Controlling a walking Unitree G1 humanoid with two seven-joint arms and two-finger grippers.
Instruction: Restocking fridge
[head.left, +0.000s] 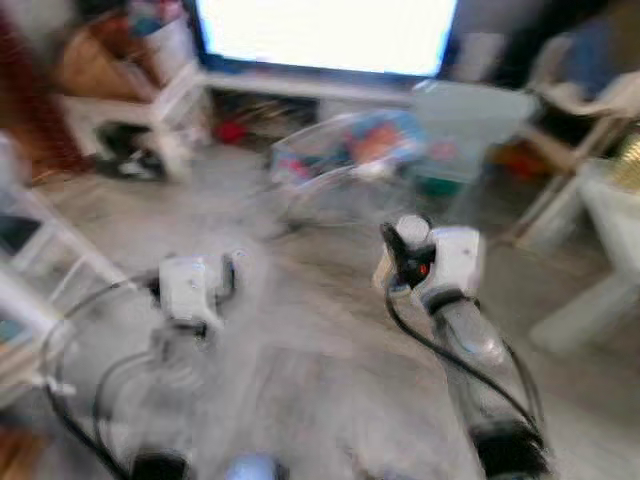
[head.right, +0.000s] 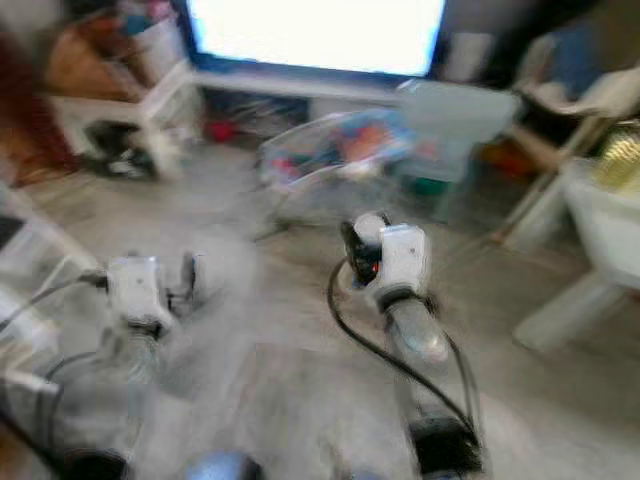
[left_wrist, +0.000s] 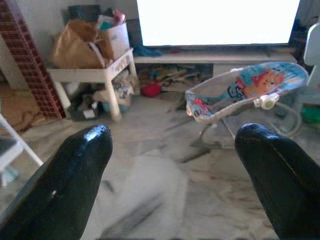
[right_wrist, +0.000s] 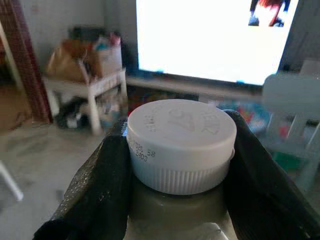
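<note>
Embossed lettering is seen on the white ribbed cap (right_wrist: 181, 142) of the bottle (right_wrist: 175, 215); it is too soft to be read reliably; small printed digits on the cap's side are also unclear. The bottle is clamped at the neck between the two black fingers (right_wrist: 97, 185) of the right gripper (right_wrist: 180, 165), held out in front over the grey marbled floor (left_wrist: 150, 190); its body is cut off. The left gripper (left_wrist: 172, 165) is spread wide with nothing between its glossy rounded fingers (left_wrist: 75, 170). Both head views are blurred. Ahead, a baby bouncer (left_wrist: 245, 90) with cartoon-print fabric, a bright blown-out screen (left_wrist: 215, 22), a white side table (left_wrist: 92, 75) carrying a brown paper bag (left_wrist: 75, 47).
</note>
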